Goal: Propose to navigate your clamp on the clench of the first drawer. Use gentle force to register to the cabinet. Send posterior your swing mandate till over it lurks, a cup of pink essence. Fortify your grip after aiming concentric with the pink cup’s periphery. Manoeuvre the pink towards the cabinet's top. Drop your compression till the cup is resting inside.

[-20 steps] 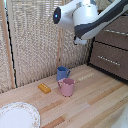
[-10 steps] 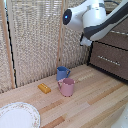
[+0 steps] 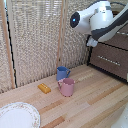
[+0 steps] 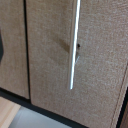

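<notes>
The cabinet [image 3: 111, 57] is standing at the exterior view's right, the white arm [image 3: 97, 20] hanging high before it. The pink cup [image 3: 67, 87] is sitting on the counter [image 3: 95, 105], touching nothing. The fingers are showing nowhere, so I cannot tell their spread; aiming blind is risking missing the clench [image 3: 108, 59].

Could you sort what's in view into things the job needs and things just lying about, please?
Belong to the job:
the pink cup
the cabinet
the first drawer's handle

Just lying about:
the blue mug
the yellow block
the white plate
</notes>
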Controlling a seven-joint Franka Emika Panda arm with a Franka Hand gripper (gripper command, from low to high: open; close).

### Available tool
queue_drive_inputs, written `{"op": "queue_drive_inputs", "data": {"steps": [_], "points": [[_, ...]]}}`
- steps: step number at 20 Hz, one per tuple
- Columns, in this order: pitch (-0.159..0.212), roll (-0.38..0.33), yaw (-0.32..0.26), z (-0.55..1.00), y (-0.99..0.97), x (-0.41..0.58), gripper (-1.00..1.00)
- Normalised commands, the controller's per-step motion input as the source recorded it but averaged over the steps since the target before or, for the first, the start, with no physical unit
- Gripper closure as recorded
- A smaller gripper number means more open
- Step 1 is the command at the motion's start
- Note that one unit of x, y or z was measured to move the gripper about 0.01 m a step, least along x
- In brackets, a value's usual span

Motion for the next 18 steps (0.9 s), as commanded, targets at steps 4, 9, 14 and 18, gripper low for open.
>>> {"op": "queue_drive_inputs", "data": {"steps": [4,9,14,18], "points": [[0.000,-0.120,0.174,-0.06,-0.57,-0.060,-1.00],[-0.002,-0.057,0.158,-0.13,-0.69,-0.082,-1.00],[-0.024,-0.032,0.103,-0.02,-0.83,-0.121,-1.00],[-0.050,-0.018,0.055,0.04,-0.89,-0.121,-1.00]]}}
